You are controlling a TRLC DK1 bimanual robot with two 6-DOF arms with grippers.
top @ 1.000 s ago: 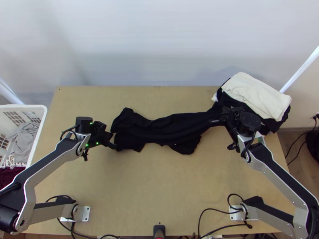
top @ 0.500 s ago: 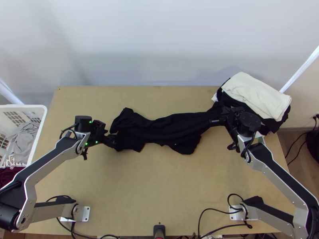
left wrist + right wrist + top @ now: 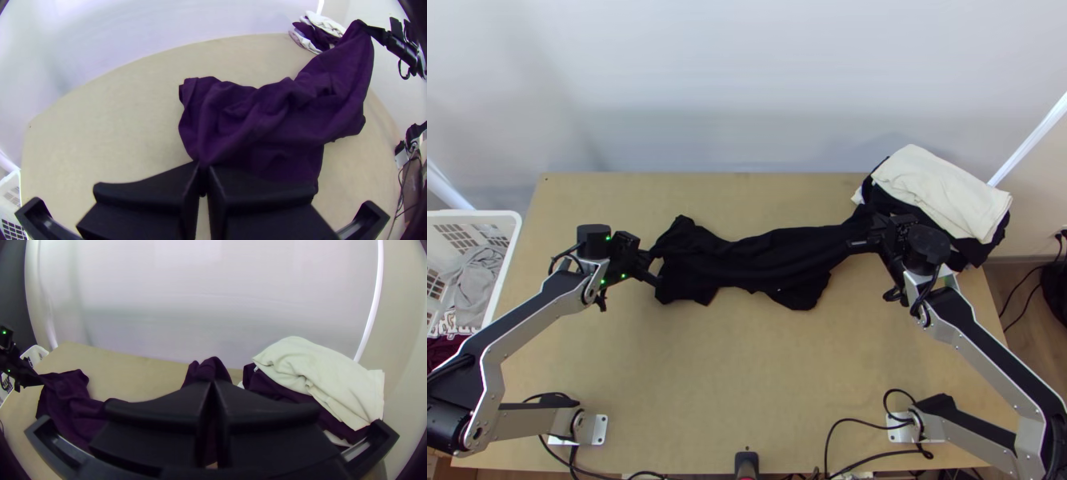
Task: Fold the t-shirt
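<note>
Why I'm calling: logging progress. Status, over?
Left gripper, right gripper: shut on shirt. Shirt bunched, strung between them. Possible snag: clothes pile near right gripper.

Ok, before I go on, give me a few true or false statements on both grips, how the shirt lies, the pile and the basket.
1. The left gripper is shut on the black t-shirt. True.
2. The right gripper is open and away from the t-shirt. False: the right gripper is shut on the t-shirt, at the opposite end from the left gripper.
3. The t-shirt lies flat in a neat square. False: it is bunched into a long, rumpled strip.
4. In the pile, the cream cloth lies over dark cloth. True.
5. The white basket stands by the right arm. False: the white basket is at the left side.
</note>
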